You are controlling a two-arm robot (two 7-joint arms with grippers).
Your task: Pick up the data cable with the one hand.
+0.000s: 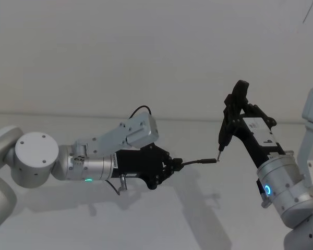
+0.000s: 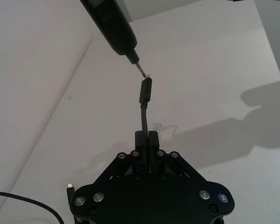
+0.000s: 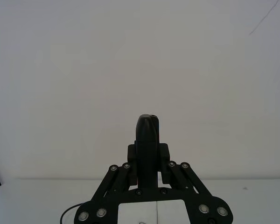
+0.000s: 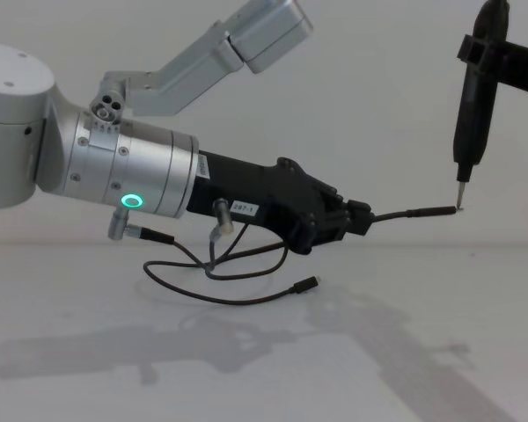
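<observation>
My left gripper (image 1: 175, 165) is shut on the data cable, a thin black cord, just behind its slim cylindrical plug (image 1: 203, 161). The plug (image 4: 422, 212) sticks out level toward the right. The rest of the cord (image 4: 211, 281) hangs in loose curls under the arm above the table, ending in a small flat plug (image 4: 306, 284). In the left wrist view the fingers (image 2: 140, 140) pinch the cord below the plug (image 2: 145, 92). My right gripper (image 3: 149, 154) is shut on a narrow black tool (image 1: 230, 122), whose thin tip (image 4: 460, 204) meets the plug's end.
A white table (image 1: 146, 224) lies below both arms, with a plain white wall behind it. The left arm's silver cylinder carries a green ring light (image 4: 134, 200). The right arm's wrist shows a blue ring light (image 1: 267, 190).
</observation>
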